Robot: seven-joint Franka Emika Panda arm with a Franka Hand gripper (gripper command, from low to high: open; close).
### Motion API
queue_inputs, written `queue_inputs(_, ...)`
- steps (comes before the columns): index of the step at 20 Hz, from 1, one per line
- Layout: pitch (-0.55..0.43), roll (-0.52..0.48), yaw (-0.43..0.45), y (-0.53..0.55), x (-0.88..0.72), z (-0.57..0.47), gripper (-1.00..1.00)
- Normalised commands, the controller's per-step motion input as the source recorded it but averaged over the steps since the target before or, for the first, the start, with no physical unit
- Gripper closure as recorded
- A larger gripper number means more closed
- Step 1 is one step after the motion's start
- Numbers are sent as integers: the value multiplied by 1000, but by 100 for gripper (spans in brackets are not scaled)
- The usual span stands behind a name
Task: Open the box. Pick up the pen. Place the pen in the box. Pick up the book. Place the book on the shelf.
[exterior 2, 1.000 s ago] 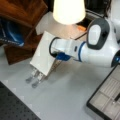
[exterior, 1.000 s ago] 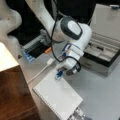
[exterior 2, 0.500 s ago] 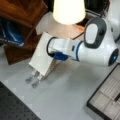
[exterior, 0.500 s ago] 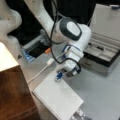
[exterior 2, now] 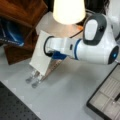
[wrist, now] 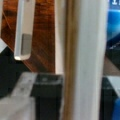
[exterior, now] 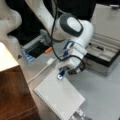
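The white spiral-bound book [exterior: 60,97] leans tilted on metal strips; it also shows in a front view as a slanted book [exterior 2: 40,56]. My gripper [exterior: 62,73] is at the book's upper edge and closed on it. In the wrist view the book's edge [wrist: 86,60] runs upright down the middle. The box [exterior: 105,47] lies open at a front view's right, with the dark pen [exterior: 96,47] inside; the box [exterior 2: 106,98] and pen [exterior 2: 117,96] show in both front views. The brown shelf [exterior: 12,85] stands at the lower left, and the shelf [exterior 2: 22,15] is close behind the book.
A grey tray with a blue edge [exterior: 32,50] sits behind the book, and a white cable [exterior: 42,68] runs past it. Perforated metal strips [exterior 2: 35,80] stick out under the book. A pale lampshade-like shape [exterior 2: 68,10] fills a front view's top.
The arm has shifted only slightly at the book's upper edge. The book has moved slightly with it.
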Motion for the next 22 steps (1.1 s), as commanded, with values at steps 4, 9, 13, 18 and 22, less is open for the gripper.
queue_inputs(4,59,-57,40,-29,142,345,100)
queue_inputs(9,62,-49,-36,58,65,203,100)
queue_inputs(13,60,-27,-139,208,21,243,100)
queue_inputs(18,67,-8,-203,281,10,350,100)
queue_inputs(22,-4,-22,-252,253,44,409,100)
